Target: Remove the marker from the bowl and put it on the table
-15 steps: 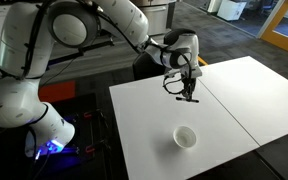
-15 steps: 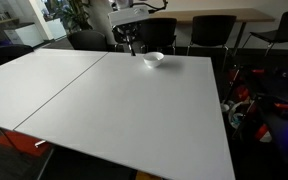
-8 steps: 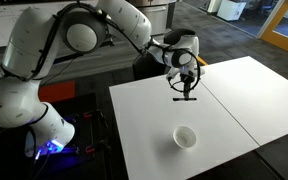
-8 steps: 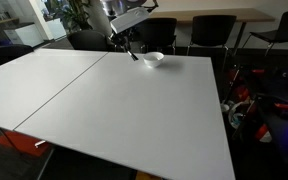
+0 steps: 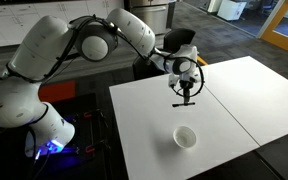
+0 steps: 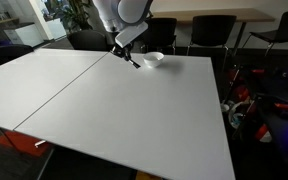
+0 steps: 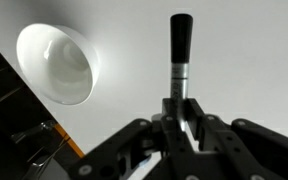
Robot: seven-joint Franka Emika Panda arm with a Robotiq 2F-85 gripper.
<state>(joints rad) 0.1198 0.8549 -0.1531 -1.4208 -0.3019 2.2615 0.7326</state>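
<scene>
White bowl (image 7: 56,62), empty, on table (image 7: 249,60); fingers (image 7: 146,140) pinching dark marker (image 7: 180,50), apart from bowl

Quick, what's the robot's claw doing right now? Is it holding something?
Gripper: closed, holding the marker.

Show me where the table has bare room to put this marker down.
Nearly all of the table is bare. Free: the strip between the bowl and the seam, the whole panel beyond the seam, and the patch under the gripper, whose jaws hold the marker. Nowhere crowded; only the bowl takes room.
</scene>
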